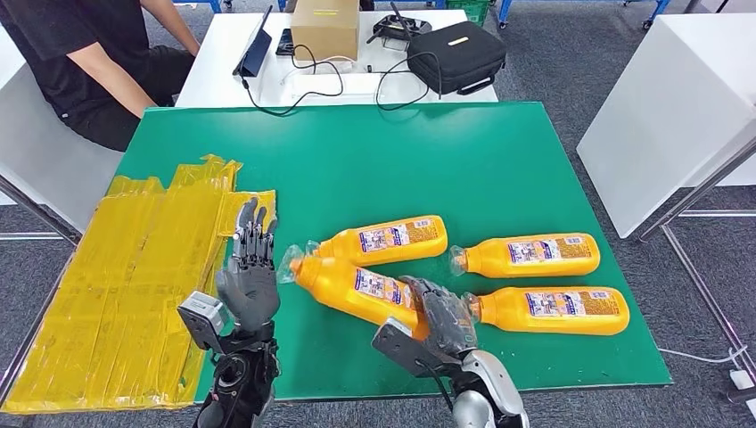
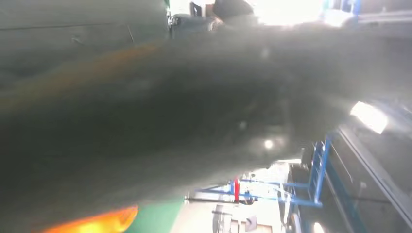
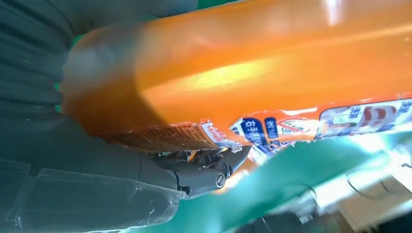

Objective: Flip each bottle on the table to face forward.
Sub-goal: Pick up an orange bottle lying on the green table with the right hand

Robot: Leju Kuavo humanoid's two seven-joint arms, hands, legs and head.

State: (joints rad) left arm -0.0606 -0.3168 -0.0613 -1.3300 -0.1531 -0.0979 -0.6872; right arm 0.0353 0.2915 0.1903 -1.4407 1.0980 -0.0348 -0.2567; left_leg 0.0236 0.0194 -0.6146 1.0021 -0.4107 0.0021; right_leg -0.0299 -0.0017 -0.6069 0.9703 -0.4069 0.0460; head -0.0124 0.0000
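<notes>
Several orange bottles with plastic-wrapped caps lie on their sides on the green table (image 1: 374,152). My right hand (image 1: 443,314) grips the base of the near-left bottle (image 1: 357,287), which points its cap to the left; close up, that bottle (image 3: 252,68) shows its orange body and label edge against the dark fingers (image 3: 204,167). Behind it lies another bottle (image 1: 385,239). Two more bottles (image 1: 528,255) (image 1: 553,309) lie to the right, labels up. My left hand (image 1: 248,267) is raised with fingers spread, just left of the held bottle's cap, holding nothing.
Yellow plastic sheets (image 1: 134,276) cover the table's left part. A person in black (image 1: 80,62) sits at the far left. Behind the green table, a white table carries a cardboard box (image 1: 325,27), a black bag (image 1: 455,55) and cables. A white cabinet (image 1: 669,116) stands at right.
</notes>
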